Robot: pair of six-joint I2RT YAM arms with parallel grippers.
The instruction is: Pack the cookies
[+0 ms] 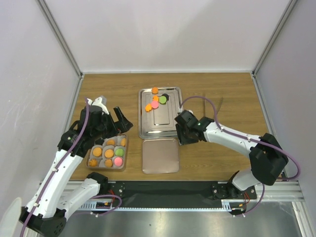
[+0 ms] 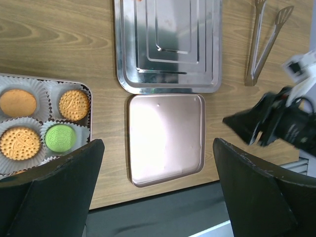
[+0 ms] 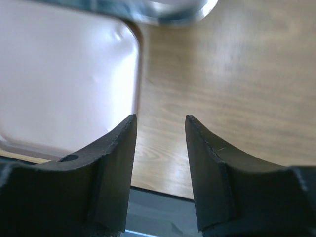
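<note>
Several cookies (image 1: 155, 101), orange, pink, green and black, lie at the far end of the steel tray (image 1: 165, 123). More cookies (image 1: 108, 152) sit in the white cups of the small box (image 1: 89, 154). In the left wrist view the box (image 2: 89, 98) holds orange cookies (image 2: 74, 104) and a green one (image 2: 60, 138). My left gripper (image 1: 122, 126) is wide open and empty above the box's far edge; it also shows in the left wrist view (image 2: 158, 143). My right gripper (image 1: 180, 138) is open and empty, low over the wood beside the tray (image 3: 160, 118).
A flat pinkish lid (image 1: 160, 155) lies just in front of the steel tray, right of the box; it shows in both wrist views (image 2: 165, 138) (image 3: 64, 74). Metal tongs (image 2: 266, 39) lie on the wood right of the tray. White walls enclose the table.
</note>
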